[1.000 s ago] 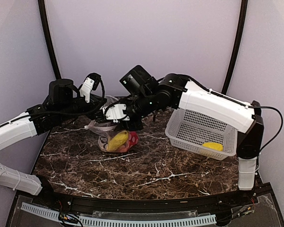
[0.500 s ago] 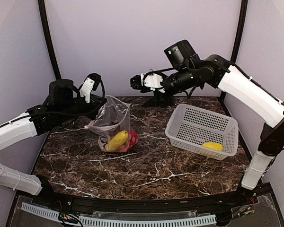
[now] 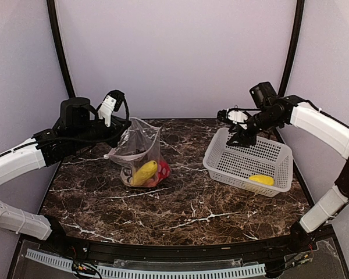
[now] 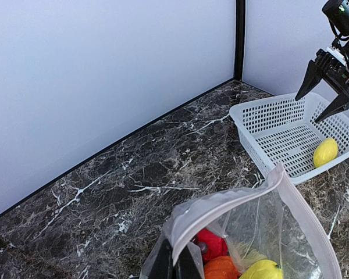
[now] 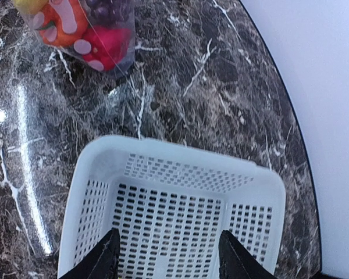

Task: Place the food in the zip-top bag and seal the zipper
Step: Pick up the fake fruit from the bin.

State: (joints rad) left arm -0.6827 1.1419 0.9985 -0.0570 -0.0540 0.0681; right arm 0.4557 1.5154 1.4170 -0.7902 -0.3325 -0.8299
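While left gripper (image 3: 123, 124) pinches the rim of the clear dotted plastic zip-top bag (image 3: 141, 146), holding it upright on dark marble table (image 3: 192, 212), right gripper (image 5: 170, 258) hovers spread and empty over the white perforated plastic basket (image 3: 220, 167). Bag unsealed; yellow, orange, red toy food (image 3: 146, 172) inside; one yellow piece (image 3: 262, 180) in basket.

Table (image 3: 192, 203) looks glossy marble; bag (image 3: 141, 142) and basket (image 3: 232, 176) plastic

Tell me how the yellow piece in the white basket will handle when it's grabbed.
The yellow piece looks rounded and smooth, so it may roll or squirt out of a pinch. It lies close to the basket wall, which probably stops it rolling far but could crowd the fingers. It is small and looks like plastic, so it is likely light.
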